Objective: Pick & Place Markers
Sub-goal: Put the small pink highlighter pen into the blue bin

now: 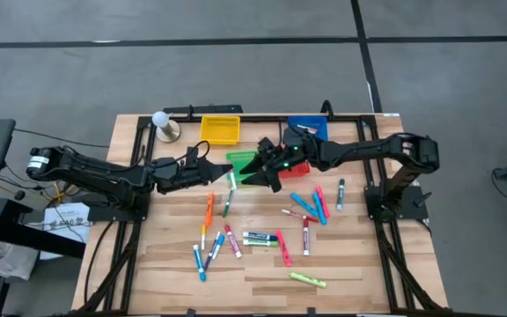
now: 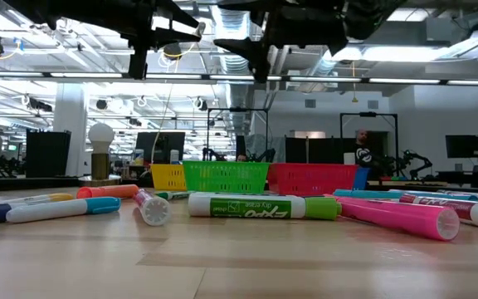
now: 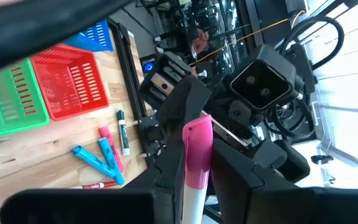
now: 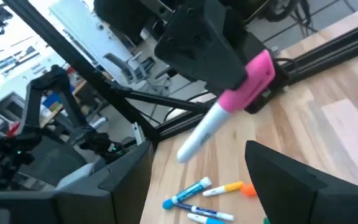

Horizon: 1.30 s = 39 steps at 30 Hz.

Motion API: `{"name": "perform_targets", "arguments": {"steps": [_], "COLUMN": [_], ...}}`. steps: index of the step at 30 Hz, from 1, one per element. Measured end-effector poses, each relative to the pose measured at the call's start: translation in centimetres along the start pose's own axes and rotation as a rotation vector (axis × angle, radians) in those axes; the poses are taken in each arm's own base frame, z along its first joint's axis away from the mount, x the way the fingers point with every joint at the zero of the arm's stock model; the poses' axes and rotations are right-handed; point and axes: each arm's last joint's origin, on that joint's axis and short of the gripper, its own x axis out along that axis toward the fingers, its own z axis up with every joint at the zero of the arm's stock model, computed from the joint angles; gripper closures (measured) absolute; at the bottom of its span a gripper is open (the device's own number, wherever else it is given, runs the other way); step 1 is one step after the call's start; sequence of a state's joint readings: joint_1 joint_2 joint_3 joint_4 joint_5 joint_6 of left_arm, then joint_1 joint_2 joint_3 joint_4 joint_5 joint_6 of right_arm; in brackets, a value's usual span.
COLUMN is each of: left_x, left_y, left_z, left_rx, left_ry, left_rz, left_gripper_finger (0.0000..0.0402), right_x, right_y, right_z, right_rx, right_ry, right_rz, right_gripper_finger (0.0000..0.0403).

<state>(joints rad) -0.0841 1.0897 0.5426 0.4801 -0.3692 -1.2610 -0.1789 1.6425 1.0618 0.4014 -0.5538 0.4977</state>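
Pink-capped and white-barrelled, the marker [image 3: 194, 163] I am working with sits clenched in my left gripper [image 4: 244, 84], its pink end pinched between the dark fingers and its white barrel jutting free toward my right gripper [image 1: 267, 173]. Both meet above the table's [image 1: 350, 264] middle, in front of the basket row. My right gripper's fingers [image 4: 291, 180] stand spread wide, one on either side of the white barrel and apart from it; it holds nothing.

From overhead, the other markers [image 1: 258, 238] lie scattered across the wooden top from about 3 o'clock round to 7 o'clock of the two grippers, well apart from them. At 12 o'clock along the far edge stand the yellow basket [image 1: 219, 130], green basket [image 1: 241, 161], red basket [image 3: 67, 81] and blue basket [image 1: 313, 128]. A white bulb on a stand [image 1: 163, 123] sits at 10 o'clock, by the table's far left corner.
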Motion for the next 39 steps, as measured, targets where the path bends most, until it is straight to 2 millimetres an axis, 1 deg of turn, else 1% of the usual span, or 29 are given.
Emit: {"name": "perform_targets", "arguments": {"steps": [6, 12, 21, 24, 32, 39], "left_x": [0.0, 0.0, 0.1, 0.1, 0.1, 0.1], "left_y": [0.0, 0.0, 0.1, 0.1, 0.1, 0.1], "left_z": [0.0, 0.1, 0.2, 0.3, 0.4, 0.4], "left_rx": [0.002, 0.008, 0.007, 0.007, 0.006, 0.005], "left_ry": [0.0, -0.006, -0.014, -0.019, -0.023, -0.027], "left_rz": [0.0, 0.002, 0.004, 0.006, 0.005, 0.004], "left_gripper_finger": [0.0334, 0.0334, 0.0334, 0.0334, 0.0334, 0.0334], "right_x": [1.4, 2.3, 2.3, 2.4, 2.4, 2.4], "right_y": [-0.8, -1.0, -0.9, -0.8, -0.8, -0.9], "right_z": [0.2, 0.8, 1.2, 1.1, 1.1, 1.1], "right_rx": [0.017, 0.029, 0.025, 0.029, 0.023, 0.021], "right_ry": [0.012, 0.01, -0.009, -0.008, -0.02, -0.032], "right_rz": [0.003, 0.017, 0.003, -0.003, -0.024, -0.046], "right_gripper_finger": [0.0154, 0.0154, 0.0156, 0.017, 0.0229, 0.0272]}}
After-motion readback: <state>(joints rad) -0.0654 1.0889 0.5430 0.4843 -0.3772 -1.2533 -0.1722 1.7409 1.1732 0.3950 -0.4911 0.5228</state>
